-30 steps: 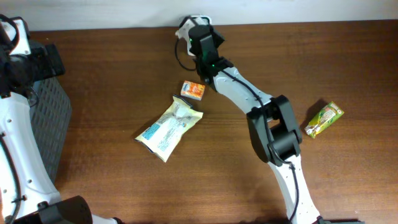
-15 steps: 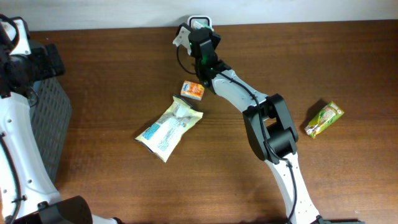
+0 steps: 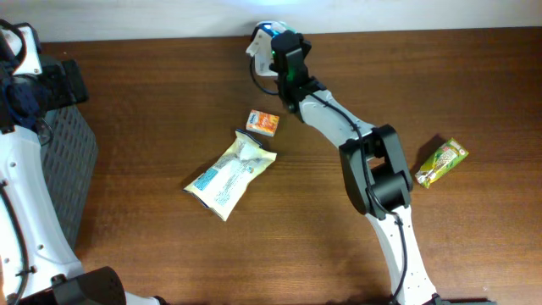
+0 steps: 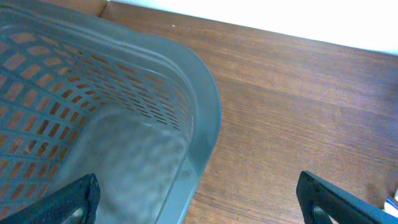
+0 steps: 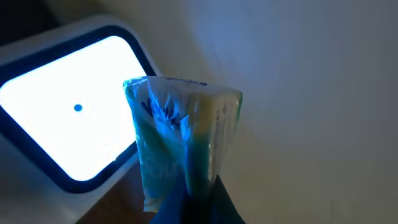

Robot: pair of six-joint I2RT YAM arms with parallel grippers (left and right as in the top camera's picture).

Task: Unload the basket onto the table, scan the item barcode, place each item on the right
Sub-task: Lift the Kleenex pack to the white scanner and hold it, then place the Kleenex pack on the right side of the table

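In the overhead view, the right gripper (image 3: 273,47) reaches to the far edge of the table (image 3: 474,76), clamped on a small packet (image 3: 257,42) just beside the glowing scanner (image 3: 271,25). The left arm (image 3: 17,182) is well apart, over the basket (image 3: 63,161), so the right arm is by far the nearer. An orange box (image 3: 262,124), a white pouch (image 3: 230,174) and a green packet (image 3: 441,162) lie on the wood, away from the scanner.

In the left wrist view, the left gripper (image 4: 199,202) stands spread wide and empty above the basket's rim.

In the right wrist view, the packet rises straight out of the pinched fingers (image 5: 199,199), its long axis pointing away from them. The scanner's lit window sits to its left, and the packet's upper left edge overlaps the window's corner. Which face carries the barcode cannot be told. The next move likely carries the packet rightward, away from that window, to let it go.
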